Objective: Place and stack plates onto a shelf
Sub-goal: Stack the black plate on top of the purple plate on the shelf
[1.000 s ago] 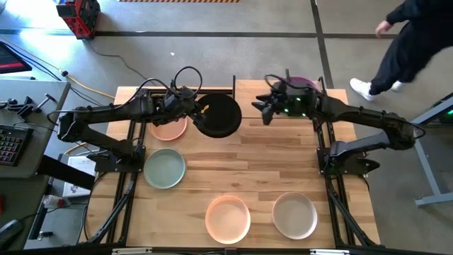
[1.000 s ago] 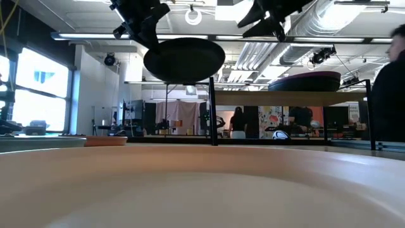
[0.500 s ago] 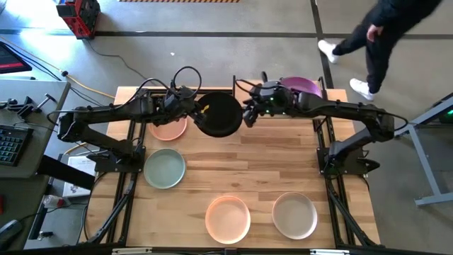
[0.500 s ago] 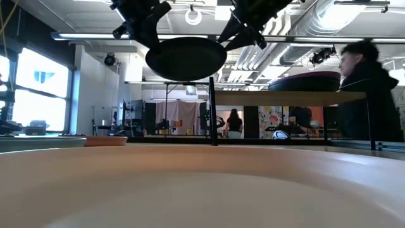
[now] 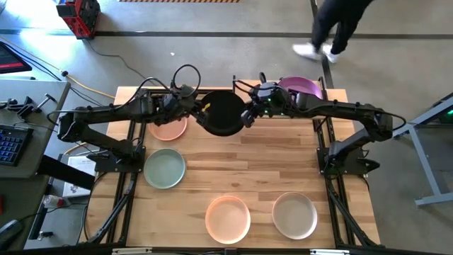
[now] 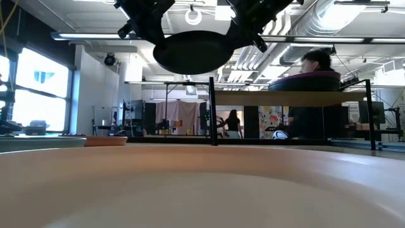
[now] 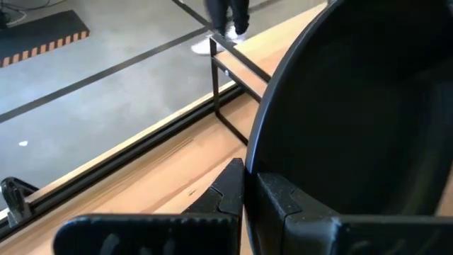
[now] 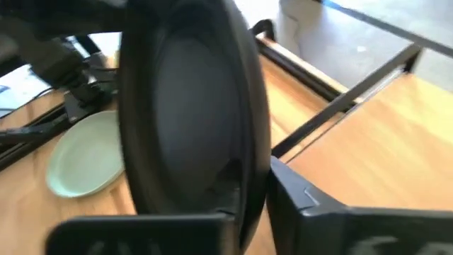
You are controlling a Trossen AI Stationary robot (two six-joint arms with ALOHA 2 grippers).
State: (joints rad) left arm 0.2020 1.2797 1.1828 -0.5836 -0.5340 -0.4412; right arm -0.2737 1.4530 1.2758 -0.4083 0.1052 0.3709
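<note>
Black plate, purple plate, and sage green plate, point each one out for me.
black plate [image 5: 224, 113], high view, its centre
purple plate [image 5: 303, 86], high view, its visible rim
sage green plate [image 5: 164, 168], high view, its centre

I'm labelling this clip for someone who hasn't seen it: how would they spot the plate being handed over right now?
Look at the far edge of the wooden table, just left of the raised shelf that carries a purple plate. There a black plate hangs in the air, with the left end effector on one rim and the right end effector on the other. It is the only plate that is off the table.
</note>
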